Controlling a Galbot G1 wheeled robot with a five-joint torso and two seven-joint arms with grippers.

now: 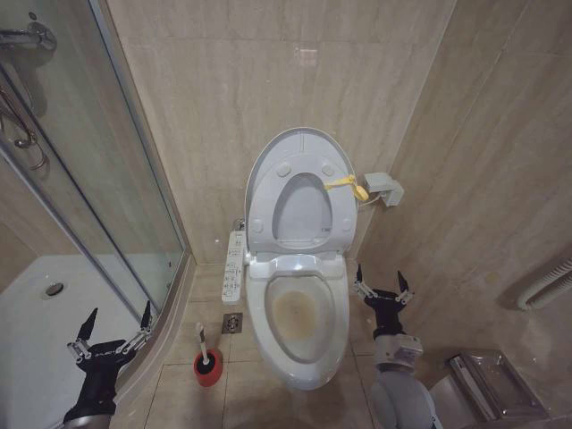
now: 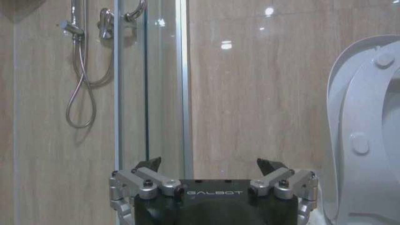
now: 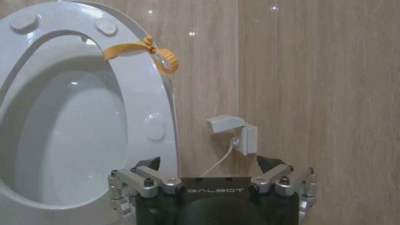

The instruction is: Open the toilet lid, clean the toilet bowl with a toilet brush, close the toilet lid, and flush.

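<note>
The toilet lid (image 1: 302, 214) stands raised against the wall, with the seat ring (image 1: 268, 201) up in front of it and a yellow strap (image 1: 347, 185) on the seat's right side. Below them the toilet bowl (image 1: 299, 313) lies uncovered, with brown stains inside. The toilet brush (image 1: 202, 340) stands in a red cup (image 1: 208, 368) on the floor left of the bowl. My left gripper (image 1: 114, 326) hangs open and empty left of the brush. My right gripper (image 1: 382, 284) is open and empty just right of the bowl's rim. The right wrist view faces the raised lid (image 3: 69, 140) beyond the gripper (image 3: 212, 164).
A glass shower door (image 1: 107, 179) and white shower tray (image 1: 36, 313) close off the left. A control panel (image 1: 234, 266) sits on the toilet's left side. A wall box (image 1: 386, 188) with a cable hangs to the right, and a metal bin (image 1: 492, 384) stands at the lower right.
</note>
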